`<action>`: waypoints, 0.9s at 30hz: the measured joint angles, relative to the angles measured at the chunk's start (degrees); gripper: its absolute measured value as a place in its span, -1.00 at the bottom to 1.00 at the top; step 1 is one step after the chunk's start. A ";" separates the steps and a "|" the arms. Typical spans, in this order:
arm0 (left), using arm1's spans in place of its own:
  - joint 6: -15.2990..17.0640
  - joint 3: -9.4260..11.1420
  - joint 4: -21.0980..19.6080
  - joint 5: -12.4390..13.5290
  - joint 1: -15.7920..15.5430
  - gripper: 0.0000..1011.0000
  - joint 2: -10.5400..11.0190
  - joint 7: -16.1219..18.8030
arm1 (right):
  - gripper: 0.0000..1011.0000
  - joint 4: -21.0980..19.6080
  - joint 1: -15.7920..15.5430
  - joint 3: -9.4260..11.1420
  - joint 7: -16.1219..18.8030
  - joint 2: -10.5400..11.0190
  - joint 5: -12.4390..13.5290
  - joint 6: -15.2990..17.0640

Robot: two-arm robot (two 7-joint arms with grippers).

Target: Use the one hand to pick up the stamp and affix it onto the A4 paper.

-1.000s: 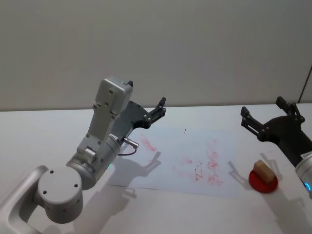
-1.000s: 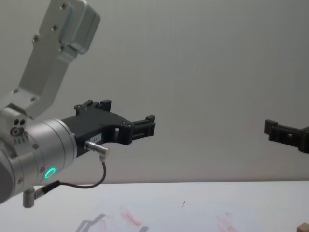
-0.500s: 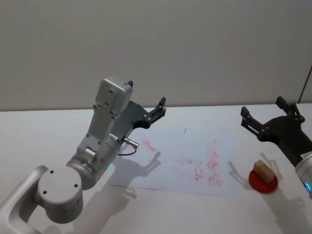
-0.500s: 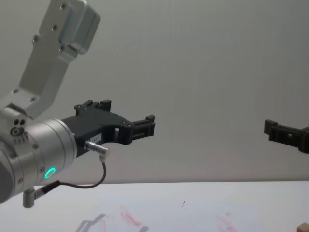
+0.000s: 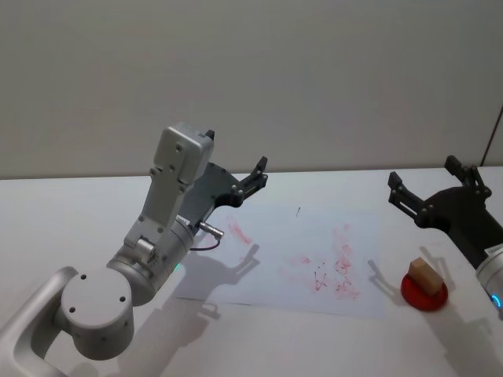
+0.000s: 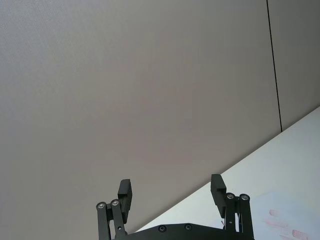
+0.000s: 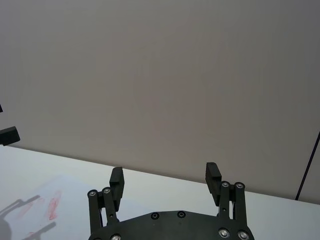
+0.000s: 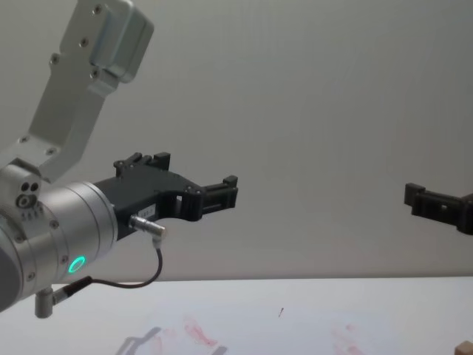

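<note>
tan stamp (image 5: 424, 272), red-smudged white paper (image 5: 302, 259)

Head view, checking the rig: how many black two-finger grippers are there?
2. The left gripper hangs open over the white A4 paper; the right gripper hangs open by the tan wooden stamp.

The room is bright, with soft, even light from above. The white table (image 5: 63, 212) and the A4 paper (image 5: 314, 228) look pale, and the wall behind is dull grey. The left gripper (image 5: 258, 174) throws a soft grey shadow on the paper; the right gripper (image 5: 422, 171) throws one near the stamp (image 5: 424, 272). A small green light (image 8: 76, 264) glows on the left arm.
</note>
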 joint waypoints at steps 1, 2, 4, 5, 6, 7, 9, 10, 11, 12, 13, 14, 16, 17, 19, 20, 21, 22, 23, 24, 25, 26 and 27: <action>0.00 0.00 0.00 0.00 0.00 0.98 0.00 0.00 | 0.98 0.00 0.00 0.00 0.00 0.00 0.00 0.00; 0.00 0.00 0.00 0.00 0.00 0.98 0.00 0.00 | 0.98 0.00 0.00 0.00 0.00 0.00 0.00 0.00; 0.00 0.00 0.00 0.00 0.00 0.98 0.00 0.00 | 0.98 0.00 0.00 0.00 0.00 0.00 0.00 0.00; 0.00 0.00 0.00 0.00 0.00 0.98 0.00 0.00 | 0.98 0.00 0.00 0.00 0.00 0.00 0.00 0.00; 0.00 0.00 0.00 0.00 0.00 0.98 0.00 0.00 | 0.98 0.00 0.00 0.00 0.00 0.00 0.00 0.00; 0.00 0.00 0.00 0.00 0.00 0.98 0.00 0.00 | 0.98 0.00 0.00 0.00 0.00 0.00 0.00 0.00; 0.00 0.00 0.00 0.00 0.00 0.98 0.00 0.00 | 0.98 0.00 0.00 0.00 0.01 0.00 0.00 0.00; 0.00 0.00 0.00 0.00 0.00 0.98 0.00 0.00 | 0.98 0.00 -0.01 0.01 0.01 0.02 0.00 0.00; 0.00 0.00 0.00 0.00 0.00 0.98 0.00 0.00 | 0.98 0.00 -0.06 0.04 0.01 0.07 0.00 0.03; 0.00 0.00 0.00 0.00 0.00 0.98 0.00 0.00 | 0.98 -0.01 -0.13 0.08 0.01 0.13 0.00 0.07; 0.00 0.00 0.00 0.00 0.00 0.98 0.00 0.00 | 0.98 -0.03 -0.21 0.12 -0.01 0.18 0.02 0.13; 0.00 0.00 0.00 0.00 0.00 0.98 0.00 0.00 | 0.98 -0.09 -0.36 0.16 -0.03 0.30 0.05 0.20; 0.00 0.00 0.00 0.00 0.00 0.98 0.00 0.00 | 0.98 -0.45 -0.83 0.36 -0.19 0.65 0.26 0.60; 0.00 0.00 0.00 0.00 0.00 0.98 0.00 0.00 | 0.98 -0.75 -1.25 0.51 -0.31 0.97 0.45 0.95; 0.00 0.00 0.00 0.00 0.00 0.98 0.00 0.00 | 0.98 -1.04 -1.67 0.65 -0.48 1.29 0.68 1.39; 0.00 0.00 0.00 0.00 0.00 0.98 0.00 0.00 | 0.98 -1.33 -2.08 0.79 -0.55 1.62 0.86 1.73; 0.00 0.00 0.00 0.00 0.00 0.98 0.00 0.00 | 0.98 -1.50 -2.34 0.88 -0.64 1.83 0.97 1.94; 0.00 0.00 0.00 0.00 0.00 0.98 0.00 0.00 | 0.98 -1.94 -3.04 1.09 -0.83 2.33 1.24 2.49; 0.00 0.00 0.00 0.00 0.00 0.98 0.00 0.00 | 0.98 -2.07 -3.27 1.16 -0.92 2.49 1.38 2.74; 0.00 0.00 0.00 0.00 0.00 0.98 0.00 0.00 | 0.98 -2.55 -4.07 1.41 -1.11 3.13 1.68 3.40; 0.00 0.00 0.00 0.00 0.00 0.98 0.00 0.00 | 0.98 -2.76 -4.43 1.53 -1.16 3.41 1.77 3.61; 0.00 0.00 0.00 0.00 0.00 0.98 0.00 0.00 | 0.98 -2.97 -4.79 1.65 -1.26 3.68 1.95 4.04; 0.00 0.00 0.00 0.00 0.00 0.98 0.00 0.00 | 0.98 -3.36 -5.50 1.88 -1.41 4.23 2.20 4.72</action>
